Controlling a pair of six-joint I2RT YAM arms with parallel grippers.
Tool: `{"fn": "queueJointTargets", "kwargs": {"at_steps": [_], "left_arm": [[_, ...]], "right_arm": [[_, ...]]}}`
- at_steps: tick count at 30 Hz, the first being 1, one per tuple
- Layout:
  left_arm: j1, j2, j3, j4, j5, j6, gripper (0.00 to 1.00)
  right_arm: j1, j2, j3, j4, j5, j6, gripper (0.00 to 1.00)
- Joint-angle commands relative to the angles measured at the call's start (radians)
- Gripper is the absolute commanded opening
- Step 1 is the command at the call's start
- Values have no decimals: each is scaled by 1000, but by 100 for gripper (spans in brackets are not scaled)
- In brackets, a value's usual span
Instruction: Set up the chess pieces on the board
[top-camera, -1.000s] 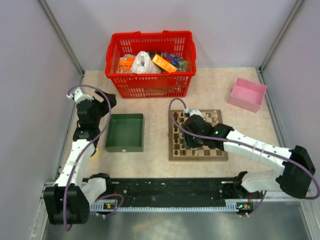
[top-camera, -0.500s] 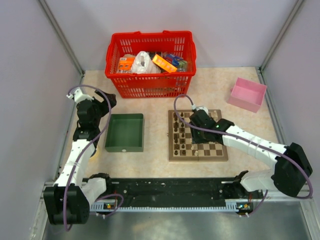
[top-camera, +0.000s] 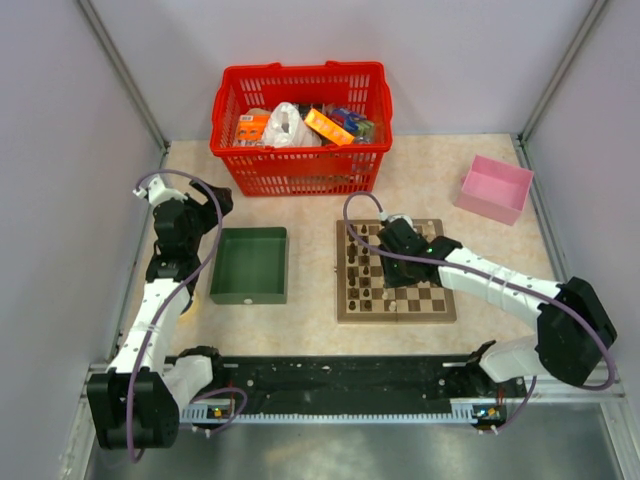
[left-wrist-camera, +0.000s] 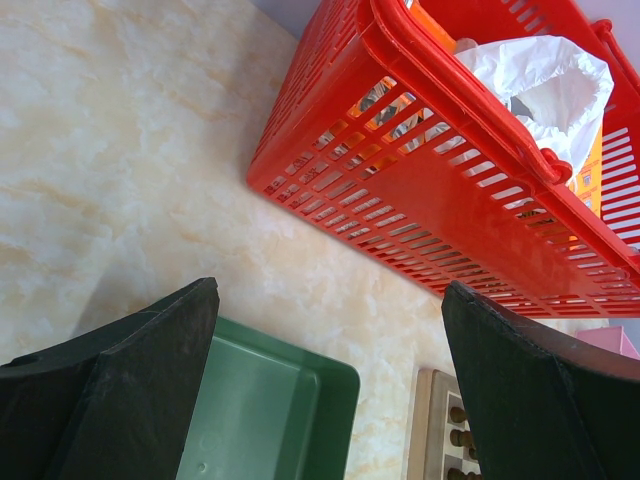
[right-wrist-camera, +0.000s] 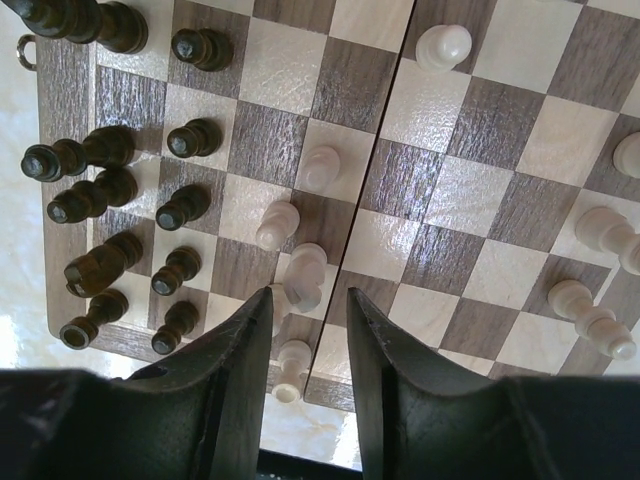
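The board (top-camera: 396, 314) lies right of centre; its squares fill the right wrist view (right-wrist-camera: 450, 190). Dark brown chess pieces (right-wrist-camera: 100, 190) stand in two rows along one edge. Several pale tan pieces (right-wrist-camera: 305, 272) stand or lie near the board's middle, and others (right-wrist-camera: 600, 232) at the opposite side. My right gripper (right-wrist-camera: 308, 300) hovers over the board (top-camera: 393, 240), slightly open and empty, its tips just short of a pale piece. My left gripper (left-wrist-camera: 330, 290) is wide open and empty, high at the left (top-camera: 186, 218), just beyond the green tray's back left corner.
A green tray (top-camera: 248, 265) sits left of the board and shows empty in the left wrist view (left-wrist-camera: 250, 420). A red basket (top-camera: 300, 125) of packaged items stands at the back. A pink box (top-camera: 495, 187) is at the back right. Walls close in both sides.
My right gripper has moved slightly to the right over the board and come down a little. The left arm has not moved.
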Motion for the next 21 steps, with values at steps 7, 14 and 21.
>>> {"fn": "queueJointTargets", "kwargs": {"at_steps": [7, 14, 21], "left_arm": [[9, -16, -8, 39, -3, 14, 99], [9, -17, -9, 37, -4, 16, 99], [10, -17, -12, 39, -1, 13, 99]], "right_arm": [[-10, 32, -5, 46, -17, -27, 30], [-10, 37, -5, 59, -20, -31, 19], [-11, 12, -3, 43, -12, -33, 7]]}}
